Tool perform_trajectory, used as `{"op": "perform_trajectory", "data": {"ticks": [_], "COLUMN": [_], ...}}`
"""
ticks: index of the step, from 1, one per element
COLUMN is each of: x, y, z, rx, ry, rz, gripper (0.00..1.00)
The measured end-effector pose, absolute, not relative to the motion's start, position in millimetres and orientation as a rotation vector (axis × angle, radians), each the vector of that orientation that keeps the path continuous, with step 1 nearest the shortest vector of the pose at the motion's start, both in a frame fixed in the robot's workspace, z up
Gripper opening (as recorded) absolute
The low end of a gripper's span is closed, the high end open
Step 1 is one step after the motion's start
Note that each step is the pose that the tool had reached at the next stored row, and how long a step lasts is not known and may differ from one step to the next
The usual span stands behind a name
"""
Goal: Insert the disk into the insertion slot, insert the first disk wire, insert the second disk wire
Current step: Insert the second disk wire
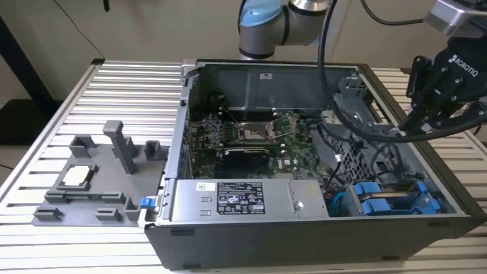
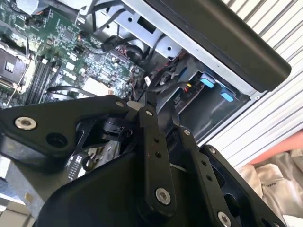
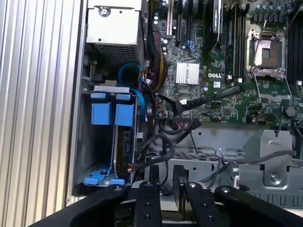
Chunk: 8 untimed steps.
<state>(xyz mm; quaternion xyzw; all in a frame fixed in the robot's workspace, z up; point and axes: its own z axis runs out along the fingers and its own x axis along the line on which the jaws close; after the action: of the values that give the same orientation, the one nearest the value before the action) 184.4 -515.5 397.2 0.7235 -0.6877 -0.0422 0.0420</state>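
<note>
Fingers (image 2: pixel 154 151) slightly apart, nothing held, gripper (image 1: pixel 414 121) tip-down over PC case (image 1: pixel 304 242) edge at exterior view's right, arm overhead, disk (image 1: pixel 380 201) w/ blue frame in bay.

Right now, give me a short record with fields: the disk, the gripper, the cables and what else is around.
disk: in its blue frame, inside the drive bay at a corner of the computer case
gripper: above the case's edge at the exterior view's right, apart from the disk
cables: bundled beside the bay; plugged into the disk or not, cannot tell
power supply: grey box beside the bay
tray: grey, on the table at the exterior view's left, outside the case
</note>
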Motion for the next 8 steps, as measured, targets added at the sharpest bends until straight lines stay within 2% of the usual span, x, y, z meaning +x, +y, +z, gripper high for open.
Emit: {"op": "perform_trajectory", "data": {"ticks": [8], "x": [148], "y": [-514], "z": [397], "rx": [2.225], "ry": [-2.116], "rz": [-0.107], "gripper": [0.27]}}
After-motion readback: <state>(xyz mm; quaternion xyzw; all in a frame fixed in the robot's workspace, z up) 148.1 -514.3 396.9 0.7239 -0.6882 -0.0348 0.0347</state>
